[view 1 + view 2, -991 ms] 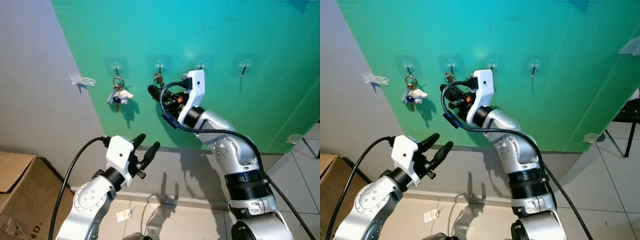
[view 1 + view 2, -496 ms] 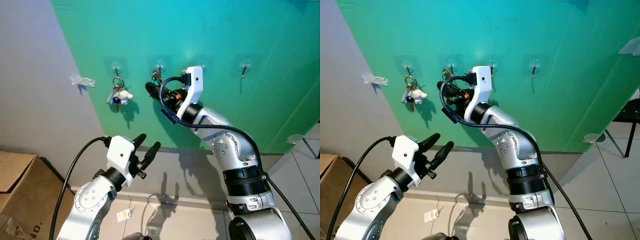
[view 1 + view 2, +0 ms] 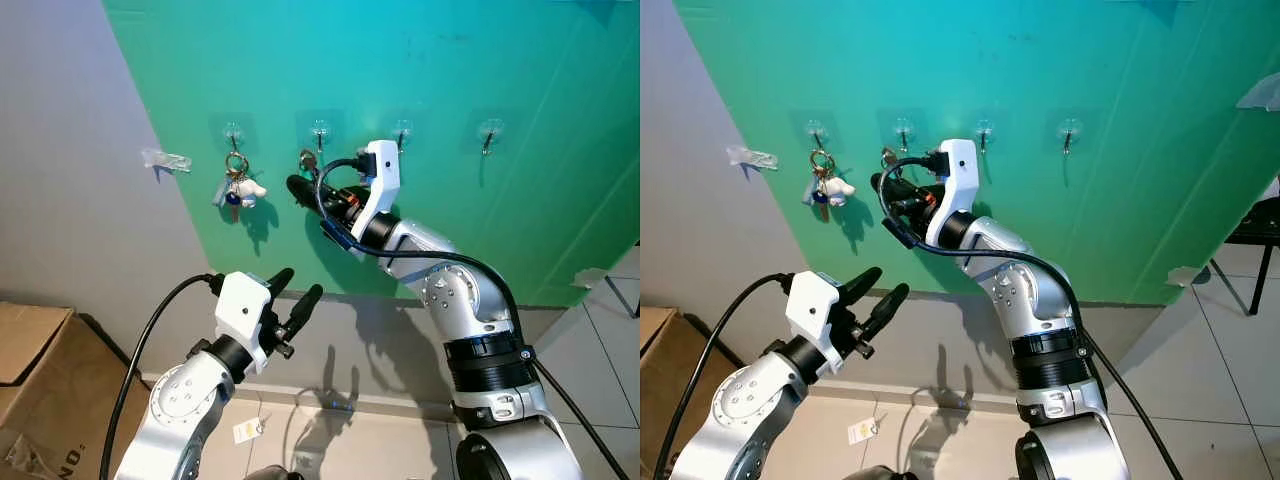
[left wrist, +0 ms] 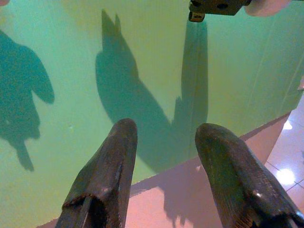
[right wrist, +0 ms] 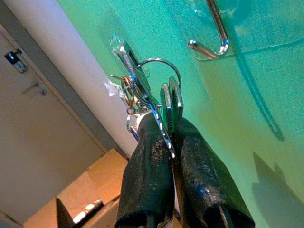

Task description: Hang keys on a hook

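Several clear hooks stick in a row on the green wall (image 3: 450,220). The leftmost hook (image 3: 233,131) carries a key bunch with a white charm (image 3: 238,188). My right gripper (image 3: 297,186) is raised to the wall and shut on a set of keys (image 3: 308,160), just left of and below the second hook (image 3: 320,128). In the right wrist view the keys (image 5: 167,102) stand up between the fingers (image 5: 147,156), their ring (image 5: 164,62) close beside the metal hook (image 5: 214,35) but not on it. My left gripper (image 3: 293,287) is held low and open, facing the wall.
A cardboard box (image 3: 30,370) stands at the lower left. A strip of clear tape (image 3: 165,158) clings to the grey wall. A paper tag (image 3: 247,430) lies on the tiled floor. Two more hooks (image 3: 402,128) (image 3: 490,128) hang bare to the right.
My right gripper has slid a little to the left along the wall with the keys, from under the second hook to its left side. The left arm is still.
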`<state>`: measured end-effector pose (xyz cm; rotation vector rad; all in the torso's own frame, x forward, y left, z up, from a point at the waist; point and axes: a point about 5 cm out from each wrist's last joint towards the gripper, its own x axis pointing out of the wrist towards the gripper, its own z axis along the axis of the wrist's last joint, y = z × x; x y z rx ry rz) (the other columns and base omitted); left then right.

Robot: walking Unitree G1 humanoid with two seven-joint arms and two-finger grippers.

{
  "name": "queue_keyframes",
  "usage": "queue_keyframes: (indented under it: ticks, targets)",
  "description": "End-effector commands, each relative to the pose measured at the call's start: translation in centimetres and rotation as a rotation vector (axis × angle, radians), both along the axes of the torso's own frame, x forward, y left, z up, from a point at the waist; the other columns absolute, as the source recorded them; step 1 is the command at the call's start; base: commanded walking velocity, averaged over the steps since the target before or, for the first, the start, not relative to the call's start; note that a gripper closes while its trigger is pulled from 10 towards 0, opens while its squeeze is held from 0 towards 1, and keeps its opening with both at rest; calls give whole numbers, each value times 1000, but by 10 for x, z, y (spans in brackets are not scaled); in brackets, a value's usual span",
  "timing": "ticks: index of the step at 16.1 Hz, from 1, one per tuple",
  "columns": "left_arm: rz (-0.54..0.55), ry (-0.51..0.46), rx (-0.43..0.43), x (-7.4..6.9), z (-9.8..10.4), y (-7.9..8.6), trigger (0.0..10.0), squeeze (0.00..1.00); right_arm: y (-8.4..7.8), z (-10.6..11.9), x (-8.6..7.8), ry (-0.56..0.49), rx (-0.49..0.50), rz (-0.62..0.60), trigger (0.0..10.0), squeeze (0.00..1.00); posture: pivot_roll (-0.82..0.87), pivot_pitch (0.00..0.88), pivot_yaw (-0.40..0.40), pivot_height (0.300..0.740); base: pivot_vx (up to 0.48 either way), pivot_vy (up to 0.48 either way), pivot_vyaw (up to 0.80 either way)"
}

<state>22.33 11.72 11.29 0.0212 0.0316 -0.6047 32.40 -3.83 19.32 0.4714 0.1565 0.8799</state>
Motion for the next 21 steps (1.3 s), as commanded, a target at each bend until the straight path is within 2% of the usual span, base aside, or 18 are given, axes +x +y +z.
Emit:
queue_keyframes:
  ticks: [1, 11, 17, 21]
  targets:
    - [0, 5, 14, 0, -1, 0, 10000, 0, 2, 5, 2, 7, 13, 7, 0, 0, -73, 18, 75, 740, 0, 0, 0]
    - [1, 11, 18, 0, -3, -1, 10000, 0, 0, 10, 7, 48, 68, -8, 0, 0, -72, 17, 72, 740, 0, 0, 0]
    - [4, 19, 18, 0, -4, 0, 10000, 0, -4, 12, 12, 153, 169, -37, 0, 0, -71, 19, 70, 740, 0, 0, 0]
    - [6, 21, 20, 0, -4, 0, 10000, 0, -2, 11, 11, 173, 175, -27, 0, 0, -70, 18, 69, 740, 0, 0, 0]
